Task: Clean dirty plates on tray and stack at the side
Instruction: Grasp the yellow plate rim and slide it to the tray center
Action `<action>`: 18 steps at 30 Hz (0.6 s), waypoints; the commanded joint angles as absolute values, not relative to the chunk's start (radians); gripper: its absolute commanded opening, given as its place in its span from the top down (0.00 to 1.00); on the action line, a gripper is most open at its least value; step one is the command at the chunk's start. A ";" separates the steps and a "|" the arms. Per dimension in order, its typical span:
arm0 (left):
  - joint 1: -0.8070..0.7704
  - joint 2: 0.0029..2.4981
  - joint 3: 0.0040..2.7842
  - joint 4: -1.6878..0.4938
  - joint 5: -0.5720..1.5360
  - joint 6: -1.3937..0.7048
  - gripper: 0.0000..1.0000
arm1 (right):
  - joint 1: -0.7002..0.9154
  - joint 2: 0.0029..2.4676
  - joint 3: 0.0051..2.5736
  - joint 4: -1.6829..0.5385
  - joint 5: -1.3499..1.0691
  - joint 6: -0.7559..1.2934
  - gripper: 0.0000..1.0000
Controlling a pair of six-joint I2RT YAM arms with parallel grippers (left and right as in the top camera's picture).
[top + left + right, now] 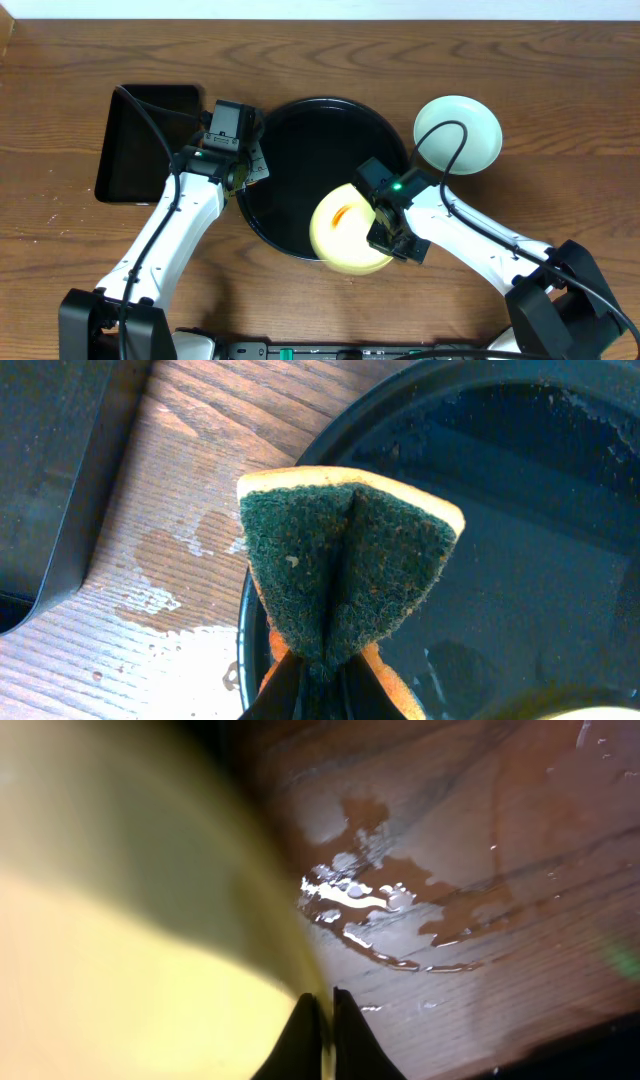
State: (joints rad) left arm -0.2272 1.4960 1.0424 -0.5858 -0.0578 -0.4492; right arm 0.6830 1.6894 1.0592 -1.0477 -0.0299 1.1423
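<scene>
- Brown wood-grain table (60, 250) is filling the whole background, its boards running side to side.
- A large round glossy black tray (300, 130) is sitting near the middle of the table, beaded with water drops in the left wrist view.
- A pale yellow round plate (340, 240) is overlapping the tray's near rim, partly over the tray and partly over the wood. It is showing an orange-brown smear (343, 212) on its upper face.
- The right gripper (388, 238) is pinching the right edge of the pale yellow round plate. In the right wrist view its two dark fingertips (322, 1005) are lying close together on the plate's thin rim, with the yellow surface (120, 980) filling the left side.
- The left gripper (243, 172) is hanging over the tray's left rim. Its fingers are clamping a folded green-faced orange sponge (345, 570), scouring side facing the camera, above the rim and not visibly touching it.
- A pale mint-blue round plate (482, 135) is resting on the table just beside the tray's right rim, looking clean, with a black cable crossing it. Whether it is one plate or two stacked, I cannot tell.
- A smaller rectangular black tray (145, 145) is lying to the left of the round one.
- Wet patches (170, 560) are glistening on the wood in both wrist views (370, 910).
</scene>
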 commanded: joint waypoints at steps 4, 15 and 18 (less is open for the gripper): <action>-0.228 1.499 1.037 -0.586 -0.059 -0.458 0.92 | 0.677 1.681 1.061 -0.982 -0.027 1.052 0.99; -0.228 1.499 1.037 -0.586 -0.059 -0.458 0.92 | 0.522 1.681 1.146 -0.816 -0.028 0.854 0.99; -0.228 1.499 1.037 -0.586 -0.059 -0.458 0.92 | 0.471 1.681 1.165 -0.685 -0.028 0.753 0.99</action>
State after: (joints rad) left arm -0.2272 1.4960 1.0424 -0.5854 -0.0578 -0.4492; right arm 0.5137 1.6894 1.1240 -0.7418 -0.0448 0.8852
